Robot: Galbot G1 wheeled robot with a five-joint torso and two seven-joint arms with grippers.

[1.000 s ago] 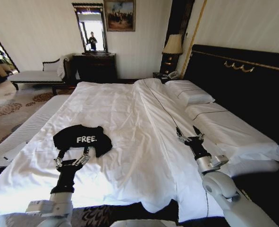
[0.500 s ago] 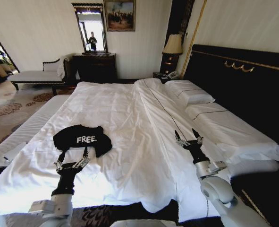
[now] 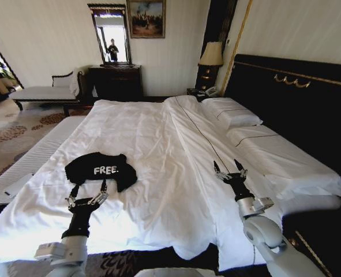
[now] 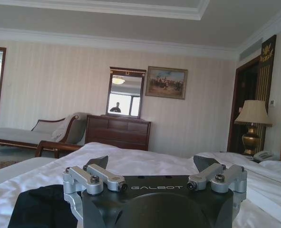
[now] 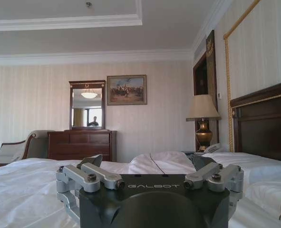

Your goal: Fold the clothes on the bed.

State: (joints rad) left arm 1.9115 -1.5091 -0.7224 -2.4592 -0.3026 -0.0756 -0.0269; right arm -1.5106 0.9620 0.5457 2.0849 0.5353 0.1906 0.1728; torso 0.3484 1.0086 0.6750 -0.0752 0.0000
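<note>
The black T-shirt (image 3: 101,169) is seen lying on the white bed (image 3: 158,138), on the robot's left side and near the front edge. It is bunched up in a soft lump, so only the white word "FREE." is shown on top. It looks like thin, floppy cotton that will bend and wrinkle when it is pulled. It is small next to all the white bedding.

The left claw (image 3: 88,193) is held just in front of the shirt, low over the sheet, and it is pointed at the shirt's near edge. Its two fingers are spread apart and nothing is held in them. It is probably placed there so the near edge can be reached. In the left wrist view the shirt (image 4: 40,206) is seen as a dark patch beside the left claw (image 4: 152,166).

The right claw (image 3: 228,171) is held over the bare sheet on the right side, well apart from the shirt, close to the long white pillows (image 3: 262,144). Its fingers are spread wide too, and nothing is held. It seems to be kept waiting there.

The sheet is smooth with soft creases, and a long seam is seen down the middle. The black headboard (image 3: 297,92) is hard and shiny with gold trim. No fold can be seen yet, so the job looks to be at its start.
</note>
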